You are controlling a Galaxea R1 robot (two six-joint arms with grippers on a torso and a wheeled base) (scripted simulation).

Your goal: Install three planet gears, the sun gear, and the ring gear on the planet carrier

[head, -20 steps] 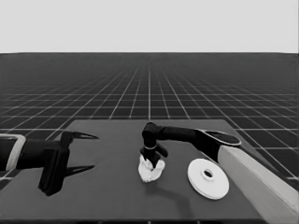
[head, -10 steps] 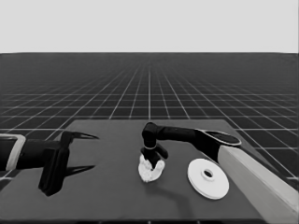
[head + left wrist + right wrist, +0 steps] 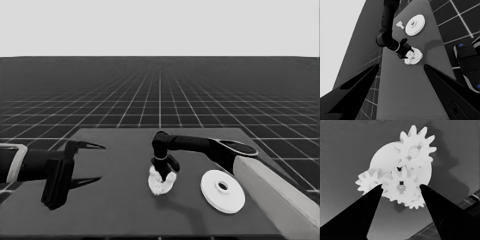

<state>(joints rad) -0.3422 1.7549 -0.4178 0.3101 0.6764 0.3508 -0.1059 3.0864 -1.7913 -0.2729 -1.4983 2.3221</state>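
The smaller round part (image 3: 161,189) lies mid-table with three small gears on it. In the right wrist view its bare face (image 3: 385,156) shows between those gears (image 3: 413,147). My right gripper (image 3: 163,173) reaches in from the right and stands directly over it. That same gripper (image 3: 401,185) is shut on a fourth small gear (image 3: 401,192), held over the middle and overlapping the others. The larger round part (image 3: 222,191) lies flat to the right, apart from them. My left gripper (image 3: 97,163) waits open over the table's left end, holding nothing.
A thin white piece (image 3: 400,24) lies beside the larger round part (image 3: 415,24) in the left wrist view. The right arm's pale forearm (image 3: 280,200) fills the lower right corner. Dark machinery with blue lights (image 3: 467,62) stands past the table's edge.
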